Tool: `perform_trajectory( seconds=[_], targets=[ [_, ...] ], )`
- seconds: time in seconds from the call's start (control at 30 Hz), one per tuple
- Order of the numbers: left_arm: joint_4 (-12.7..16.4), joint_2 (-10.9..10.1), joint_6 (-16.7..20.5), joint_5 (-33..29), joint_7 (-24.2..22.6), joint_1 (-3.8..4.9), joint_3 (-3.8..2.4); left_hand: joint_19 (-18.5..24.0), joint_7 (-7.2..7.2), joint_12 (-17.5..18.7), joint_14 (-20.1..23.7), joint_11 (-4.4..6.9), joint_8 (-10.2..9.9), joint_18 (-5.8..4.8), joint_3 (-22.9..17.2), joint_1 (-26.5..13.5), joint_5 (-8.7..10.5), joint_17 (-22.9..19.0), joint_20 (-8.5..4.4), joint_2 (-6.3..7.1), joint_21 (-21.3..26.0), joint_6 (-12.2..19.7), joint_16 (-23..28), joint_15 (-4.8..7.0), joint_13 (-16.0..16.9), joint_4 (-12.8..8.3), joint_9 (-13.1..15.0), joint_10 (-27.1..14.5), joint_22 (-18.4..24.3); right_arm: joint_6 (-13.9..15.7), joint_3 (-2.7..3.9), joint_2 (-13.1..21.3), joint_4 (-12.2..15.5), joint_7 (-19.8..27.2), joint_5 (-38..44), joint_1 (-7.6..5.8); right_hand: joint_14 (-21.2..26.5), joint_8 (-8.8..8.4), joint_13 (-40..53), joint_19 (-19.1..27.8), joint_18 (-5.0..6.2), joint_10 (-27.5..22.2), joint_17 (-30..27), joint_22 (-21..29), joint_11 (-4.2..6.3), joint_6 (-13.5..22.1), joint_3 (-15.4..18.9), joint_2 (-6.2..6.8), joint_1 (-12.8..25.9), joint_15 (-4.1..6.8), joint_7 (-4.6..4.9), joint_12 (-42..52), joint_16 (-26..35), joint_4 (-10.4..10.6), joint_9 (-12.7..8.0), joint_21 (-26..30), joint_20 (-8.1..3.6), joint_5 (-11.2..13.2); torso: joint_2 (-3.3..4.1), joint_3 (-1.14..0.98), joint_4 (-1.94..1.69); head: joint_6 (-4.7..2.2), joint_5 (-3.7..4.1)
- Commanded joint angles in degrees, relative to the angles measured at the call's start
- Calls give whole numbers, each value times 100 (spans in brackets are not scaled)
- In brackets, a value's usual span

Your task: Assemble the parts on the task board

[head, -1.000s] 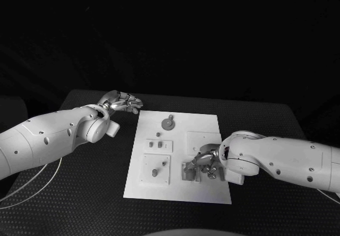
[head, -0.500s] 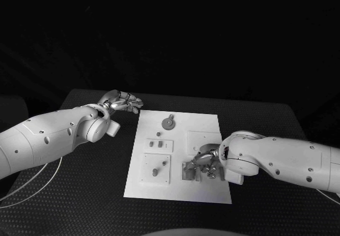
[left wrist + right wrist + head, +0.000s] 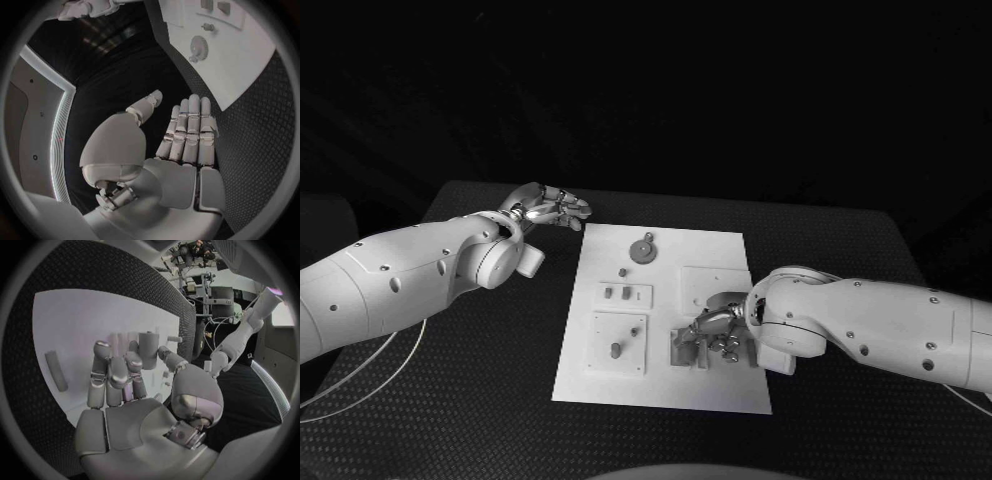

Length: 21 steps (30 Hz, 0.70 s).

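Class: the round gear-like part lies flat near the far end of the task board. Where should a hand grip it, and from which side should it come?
Grip the round gear-like part across its rim, coming straight down from above. It lies flat on the task board, so only its edge offers opposing faces. The left hand, open just off the board's far left corner, looks nearest.

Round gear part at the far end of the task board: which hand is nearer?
Left. The left hand hangs open over the table just off the task board's far left corner, beside the round gear part. The right hand works at the board's near right section.
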<state>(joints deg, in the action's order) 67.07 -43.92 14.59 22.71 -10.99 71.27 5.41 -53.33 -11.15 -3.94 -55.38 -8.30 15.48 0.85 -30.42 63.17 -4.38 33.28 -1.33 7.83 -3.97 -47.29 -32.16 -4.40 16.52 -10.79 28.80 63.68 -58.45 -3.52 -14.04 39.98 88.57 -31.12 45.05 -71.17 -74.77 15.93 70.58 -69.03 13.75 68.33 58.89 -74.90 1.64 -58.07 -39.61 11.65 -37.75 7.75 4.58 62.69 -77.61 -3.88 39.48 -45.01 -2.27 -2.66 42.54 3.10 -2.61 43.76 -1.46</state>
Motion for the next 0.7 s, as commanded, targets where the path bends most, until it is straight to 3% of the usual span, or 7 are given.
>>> perform_trajectory(
  seconds=[0.03,0.5,0.7],
  targets=[
    [14,2,-72,-21,-37,13,-3,-10,-11,-12,-30,7,31,-33,0,-69,24,7,14,-9,2,34,25,-10,-8,25,2,-49,8,-32,-15,6,-13,-34,105,21,58,-28,-8,-21,125,-43,-19,-91,-3,16,-19,89,-25,-5,22,-40,36,74,12,35,-33,-6,0,0,1,4,-3],
    [13,2,-76,-21,-38,13,-3,-10,-11,-12,-31,7,32,-33,0,-68,24,15,14,-8,1,35,31,-10,-9,28,2,-49,10,-10,-15,23,8,10,172,22,72,-41,-17,-21,125,-68,-41,-95,-10,31,-59,208,-114,-12,29,-56,32,188,36,37,-27,-6,-1,1,-1,11,0],
    [5,6,-75,-21,-42,13,-3,-10,-11,-12,-32,8,33,-33,0,-67,24,18,14,-9,1,35,33,-10,-9,29,1,-49,10,77,-15,82,60,189,372,22,61,-31,2,-27,125,-41,-34,-103,-6,12,-46,148,-229,-10,24,-23,14,146,58,26,-31,-6,-3,-2,0,-5,11]
  ],
)
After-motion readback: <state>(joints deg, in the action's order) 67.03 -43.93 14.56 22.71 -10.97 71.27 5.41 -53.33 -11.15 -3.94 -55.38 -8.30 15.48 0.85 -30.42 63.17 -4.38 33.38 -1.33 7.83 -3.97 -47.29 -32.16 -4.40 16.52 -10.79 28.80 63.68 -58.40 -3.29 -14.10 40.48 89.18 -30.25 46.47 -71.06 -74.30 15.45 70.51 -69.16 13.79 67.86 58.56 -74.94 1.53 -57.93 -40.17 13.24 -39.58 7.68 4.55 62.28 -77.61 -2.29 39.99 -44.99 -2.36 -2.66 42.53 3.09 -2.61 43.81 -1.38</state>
